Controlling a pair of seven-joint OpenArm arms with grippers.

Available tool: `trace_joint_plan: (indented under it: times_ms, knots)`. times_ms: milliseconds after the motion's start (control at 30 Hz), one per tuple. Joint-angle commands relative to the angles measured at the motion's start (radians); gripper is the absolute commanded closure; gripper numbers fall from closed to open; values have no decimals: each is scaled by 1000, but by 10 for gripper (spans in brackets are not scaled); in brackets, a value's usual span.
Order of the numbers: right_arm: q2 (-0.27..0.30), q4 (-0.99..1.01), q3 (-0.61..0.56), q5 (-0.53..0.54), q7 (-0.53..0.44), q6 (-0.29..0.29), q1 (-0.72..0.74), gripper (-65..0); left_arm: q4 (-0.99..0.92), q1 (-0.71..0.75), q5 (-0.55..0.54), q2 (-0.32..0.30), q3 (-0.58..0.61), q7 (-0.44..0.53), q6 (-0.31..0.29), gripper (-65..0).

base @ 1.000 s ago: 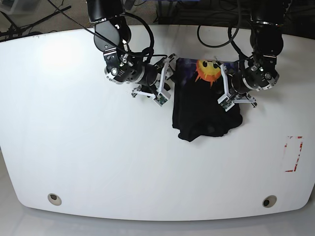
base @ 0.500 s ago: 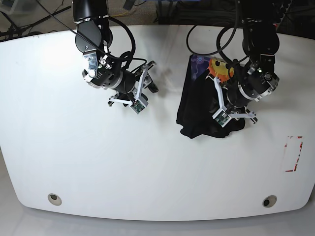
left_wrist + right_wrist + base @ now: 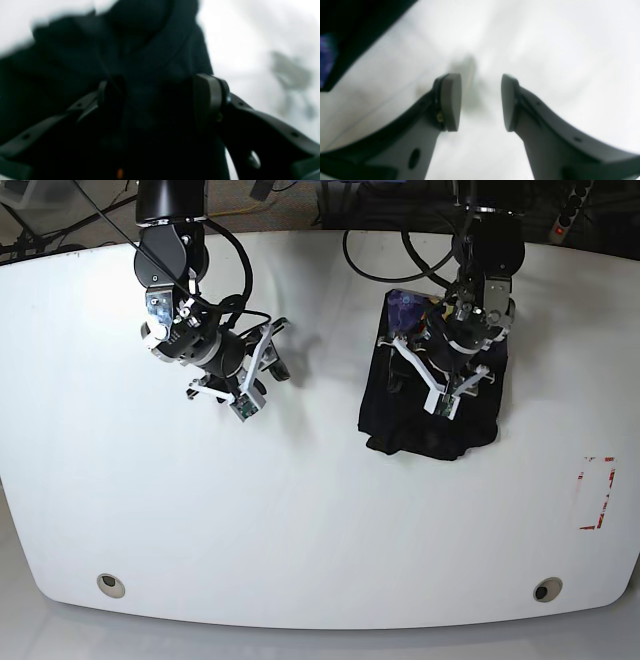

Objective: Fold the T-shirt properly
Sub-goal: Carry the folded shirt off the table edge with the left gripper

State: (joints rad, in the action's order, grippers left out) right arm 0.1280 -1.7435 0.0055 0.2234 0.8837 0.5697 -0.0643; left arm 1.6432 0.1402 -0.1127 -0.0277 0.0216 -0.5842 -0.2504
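the black t-shirt (image 3: 430, 405) lies bunched in a rough rectangle on the far right half of the white table (image 3: 300, 510), a strip of purple print and a speck of orange peeking out at its far edge, the near hem lumpy and uneven. over its middle hangs the left pincer (image 3: 437, 375), its two fingers spread apart; from the left wrist view dark cloth fills the gap between them, blurred, and whether any fold is actually pinched cannot be told, though the fingers look too wide to be clamping. well off to the other side, the right pincer (image 3: 252, 375) hovers above bare table, fingers parted with nothing between them, the shirt only a dark corner at the edge of its own view.

the fold looks close to done but untidy. to finish it well, the left pincer would best lift straight up clear of the cloth so no layer is dragged along, then the loose near hem and the bulging right side should be pressed or tucked flat, with the right arm brought in to square the opposite edge. the risk seems to be a snagged layer undoing the stack.
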Motion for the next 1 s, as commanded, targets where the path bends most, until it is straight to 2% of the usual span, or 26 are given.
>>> trace_joint_plan:
  times_ms: [0,233,367,467,600,667,833,967]
  knots:
    - [14,-17,4,12,-22,2,16,-238,-33,9,-8,-22,-5,69,33,-386]
    - [12,-25,4,12,-22,2,16,-238,-280,25,-11,-111,-7,217,39,-386]
    - [14,-34,4,12,-22,2,16,-238,-346,8,-15,-211,-12,255,38,-386]
    - [14,-63,4,12,-19,2,10,-238,-380,6,-15,-301,-67,255,35,-386]
    - [14,-80,4,12,-19,2,-4,-238,-447,5,-9,-406,-197,255,-54,-386]
    - [14,-82,4,12,-19,2,-6,-238,-492,5,-9,-478,-271,255,-120,-386]
    - [14,-82,4,12,-19,2,-7,-238,-611,3,-15,-628,-366,261,-215,-386]
    - [14,-100,3,12,-21,2,-21,-238,-648,3,-15,-696,-434,261,-284,-386]
